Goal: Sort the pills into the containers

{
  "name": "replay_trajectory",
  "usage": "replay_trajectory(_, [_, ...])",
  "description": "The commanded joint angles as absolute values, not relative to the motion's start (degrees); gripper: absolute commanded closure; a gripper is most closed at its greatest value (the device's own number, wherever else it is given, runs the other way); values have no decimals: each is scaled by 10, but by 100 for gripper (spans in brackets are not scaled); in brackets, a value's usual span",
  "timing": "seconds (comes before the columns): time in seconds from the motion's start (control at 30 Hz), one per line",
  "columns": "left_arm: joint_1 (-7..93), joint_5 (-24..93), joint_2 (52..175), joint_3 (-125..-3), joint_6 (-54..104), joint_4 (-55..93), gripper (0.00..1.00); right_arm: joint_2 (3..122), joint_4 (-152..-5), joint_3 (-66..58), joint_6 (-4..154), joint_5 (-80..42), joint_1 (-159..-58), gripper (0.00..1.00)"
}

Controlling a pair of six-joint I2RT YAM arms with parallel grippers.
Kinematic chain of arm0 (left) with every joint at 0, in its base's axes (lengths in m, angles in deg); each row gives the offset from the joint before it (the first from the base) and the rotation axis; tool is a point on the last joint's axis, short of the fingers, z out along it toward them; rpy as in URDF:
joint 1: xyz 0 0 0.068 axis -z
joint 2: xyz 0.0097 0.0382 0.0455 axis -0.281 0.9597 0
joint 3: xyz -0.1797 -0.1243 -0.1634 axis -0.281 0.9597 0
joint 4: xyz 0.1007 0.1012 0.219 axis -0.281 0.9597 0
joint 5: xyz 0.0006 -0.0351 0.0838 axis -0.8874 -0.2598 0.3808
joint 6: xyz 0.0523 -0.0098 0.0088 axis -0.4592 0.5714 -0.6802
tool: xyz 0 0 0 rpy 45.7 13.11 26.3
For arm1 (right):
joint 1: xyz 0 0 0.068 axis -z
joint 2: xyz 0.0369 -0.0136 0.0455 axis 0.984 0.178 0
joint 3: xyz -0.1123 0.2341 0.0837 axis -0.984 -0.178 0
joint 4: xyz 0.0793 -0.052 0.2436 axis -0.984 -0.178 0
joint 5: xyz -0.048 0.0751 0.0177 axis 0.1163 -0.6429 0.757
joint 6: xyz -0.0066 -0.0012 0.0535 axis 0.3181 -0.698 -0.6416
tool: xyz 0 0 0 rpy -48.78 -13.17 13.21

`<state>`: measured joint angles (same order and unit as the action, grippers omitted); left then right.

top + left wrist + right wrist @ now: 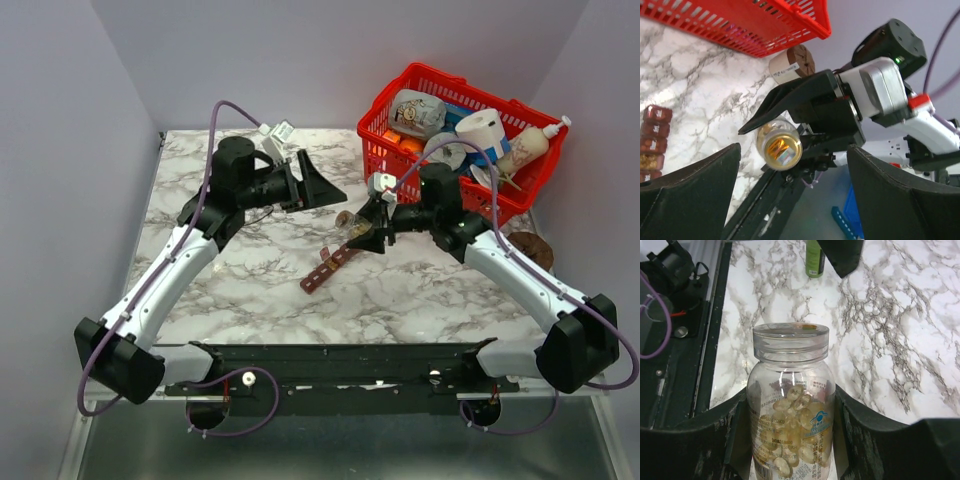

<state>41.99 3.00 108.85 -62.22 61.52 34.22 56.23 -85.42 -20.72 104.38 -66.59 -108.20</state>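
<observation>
My right gripper (790, 396) (366, 234) is shut on a clear pill bottle (791, 405) with a clear cap on its neck. Pale yellowish pills (796, 415) fill its lower part. In the left wrist view the bottle's round end (779, 146) faces the camera. The left gripper (794, 157) (318, 186) stands open and empty, a little apart from the bottle. The containers (330, 267) are a dark red-brown strip lying on the marble just in front of the right gripper. At the left wrist view's left edge, one compartment of the containers (652, 142) holds golden pills (651, 161).
A small round greenish cap (814, 260) stands on the marble between the two grippers, beside the left gripper's finger. A red mesh basket (385, 150) full of bottles and rolls fills the back right corner. A brown disc (527, 246) lies right of the right arm.
</observation>
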Motion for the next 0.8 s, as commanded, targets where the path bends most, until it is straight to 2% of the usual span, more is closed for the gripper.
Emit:
replay_trajectory(0.0, [464,112,1135,-699,641,437,8,551,-873,-185,1098,-609,-1095,93])
replay_trajectory(0.13, [489,159,1166,-747,612,533,18,547,-875,-186,1104,-598,-1095,93])
replay_trajectory(0.33, [505,202,1181,-773,563,600,20,547,-875,-185,1104,-597,-1097,93])
replay_trajectory(0.6, [524,207,1200,-788,550,609,21,550,-875,-185,1102,-599,-1100,93])
replay_trajectory(0.77, [528,199,1205,-788,549,609,30,552,-875,-186,1101,-599,-1100,93])
